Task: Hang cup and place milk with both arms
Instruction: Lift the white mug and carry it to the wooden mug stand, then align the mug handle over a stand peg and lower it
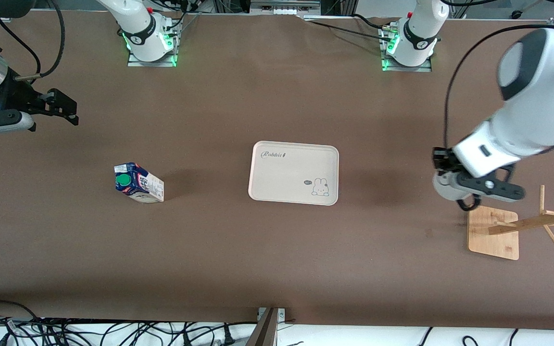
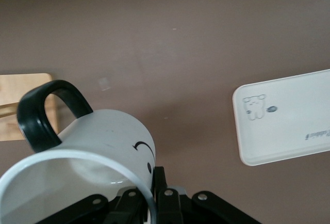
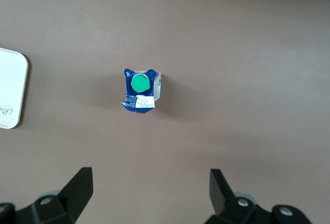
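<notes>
Left gripper [image 2: 147, 203] pinching tilted cup [image 2: 98, 146] by its rim, handle [image 2: 44, 113] toward wooden rack [image 1: 522, 226], right gripper [image 3: 149, 190] spread above upright milk [image 3: 140, 90] near right arm's table end.

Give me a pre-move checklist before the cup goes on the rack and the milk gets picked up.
1. Cup held by left pincer: ok, rim clamped.
2. Handle free to hook: ok, it points away from the fingers.
3. Left pincer near the rack: ok, to the side of its base, not over it yet; alignment with a peg cannot tell.
4. Right pincer open: ok.
5. Right pincer over milk: not ok, milk lies ahead of the fingers.
6. Tray bare for milk: ok.
</notes>
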Robot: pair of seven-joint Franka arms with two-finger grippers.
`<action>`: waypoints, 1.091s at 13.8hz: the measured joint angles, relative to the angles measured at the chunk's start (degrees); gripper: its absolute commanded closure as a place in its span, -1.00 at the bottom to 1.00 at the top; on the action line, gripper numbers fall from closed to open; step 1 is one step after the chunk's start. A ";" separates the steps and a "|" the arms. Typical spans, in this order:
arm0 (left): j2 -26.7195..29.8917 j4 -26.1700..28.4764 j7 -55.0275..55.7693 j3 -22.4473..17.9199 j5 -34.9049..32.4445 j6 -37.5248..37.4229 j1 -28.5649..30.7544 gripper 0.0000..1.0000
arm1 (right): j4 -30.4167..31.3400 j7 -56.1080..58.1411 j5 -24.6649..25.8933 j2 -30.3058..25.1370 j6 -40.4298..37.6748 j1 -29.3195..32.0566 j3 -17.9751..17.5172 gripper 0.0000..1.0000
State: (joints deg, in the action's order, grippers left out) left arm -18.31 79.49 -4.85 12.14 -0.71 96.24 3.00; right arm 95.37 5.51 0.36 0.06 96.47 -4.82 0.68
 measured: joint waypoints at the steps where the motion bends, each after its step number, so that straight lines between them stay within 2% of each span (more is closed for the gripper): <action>1: -0.07 -0.02 -3.48 -0.28 -0.06 -0.08 2.08 1.00 | -0.04 0.01 0.02 0.16 0.03 0.01 0.00 -1.00; 5: -0.91 -0.02 -13.08 -0.49 -0.06 -0.13 8.92 1.00 | -0.23 0.02 1.98 0.23 0.10 0.01 -0.36 -1.00; 15: -2.04 0.01 -16.49 -0.46 -0.06 -1.23 11.97 1.00 | -0.25 -0.01 2.01 0.23 0.08 0.01 -0.49 -1.00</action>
State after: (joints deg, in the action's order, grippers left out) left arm -20.34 79.49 -21.35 11.68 -0.76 95.01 14.97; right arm 95.12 5.50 2.37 0.29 96.55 -4.80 0.19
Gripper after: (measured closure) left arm 0.943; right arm 0.000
